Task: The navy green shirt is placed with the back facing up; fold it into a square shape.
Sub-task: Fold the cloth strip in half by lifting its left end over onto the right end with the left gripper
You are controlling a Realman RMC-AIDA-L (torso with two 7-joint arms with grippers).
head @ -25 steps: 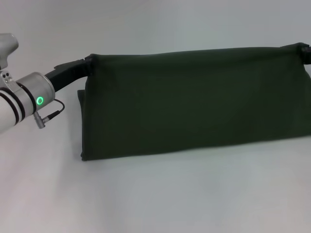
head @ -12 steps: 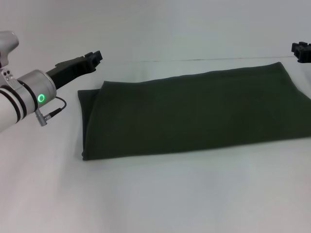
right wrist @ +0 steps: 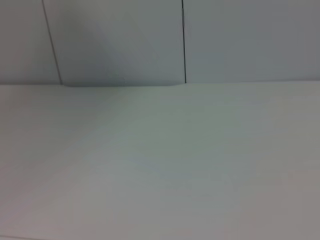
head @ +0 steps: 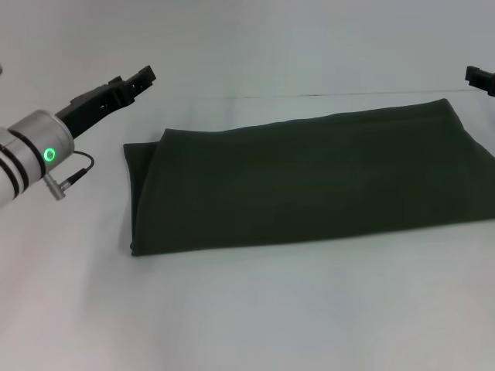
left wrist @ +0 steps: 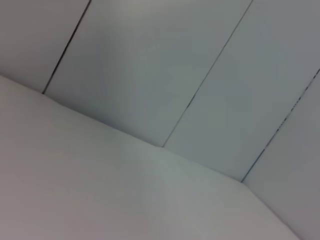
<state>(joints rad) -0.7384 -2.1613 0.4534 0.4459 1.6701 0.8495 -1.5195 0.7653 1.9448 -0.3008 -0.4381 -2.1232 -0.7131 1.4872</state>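
The navy green shirt [head: 309, 182] lies flat on the white table [head: 247, 309], folded into a long band that runs from the left of centre to the right edge of the head view. My left gripper [head: 141, 76] hovers open and empty above the table, just beyond the shirt's far left corner. My right gripper [head: 479, 77] shows only as a black tip at the right edge, above the shirt's far right corner, empty and apart from the cloth. Both wrist views show only bare table and wall, no shirt.
The white table's far edge meets a panelled grey wall [left wrist: 150, 65], which also shows in the right wrist view [right wrist: 125, 40]. A cable loops from my left wrist [head: 73, 174] beside the shirt's left edge.
Several seconds ago both grippers held the shirt's far edge up. They let go, the cloth dropped flat onto itself, and both grippers have lifted up and away from it.
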